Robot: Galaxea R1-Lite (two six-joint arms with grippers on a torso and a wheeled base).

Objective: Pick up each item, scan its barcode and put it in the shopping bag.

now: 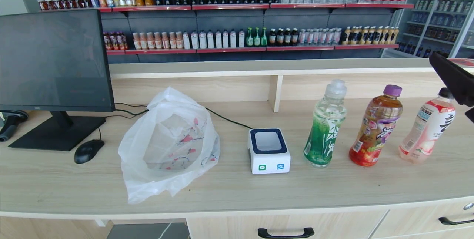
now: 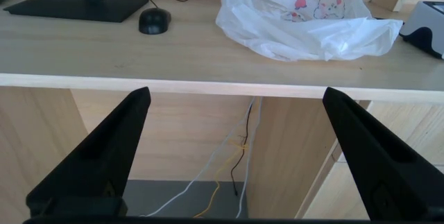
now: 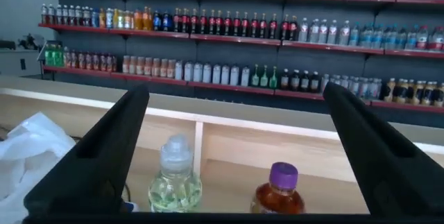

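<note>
The right gripper (image 3: 236, 99) hangs wide open over the counter's (image 1: 237, 191) right end. In the head view, the pink bottle (image 1: 427, 130) stands nearest, at its 7 o'clock. The purple-capped bottle (image 1: 376, 128) and green bottle (image 1: 326, 124) stand toward 8 o'clock, all upright. The scanner (image 1: 268, 150) and shopping bag (image 1: 170, 146) lie beyond. The left gripper (image 2: 236, 106), also wide open, sits below the counter's edge, so the right arm looks better placed. Drink shelves (image 1: 229, 7) line the back wall.

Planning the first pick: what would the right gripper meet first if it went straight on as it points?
Probably the raised ledge: the right gripper, open, points over the caps of the green bottle and purple-capped bottle standing before it. Depth is unclear.
</note>
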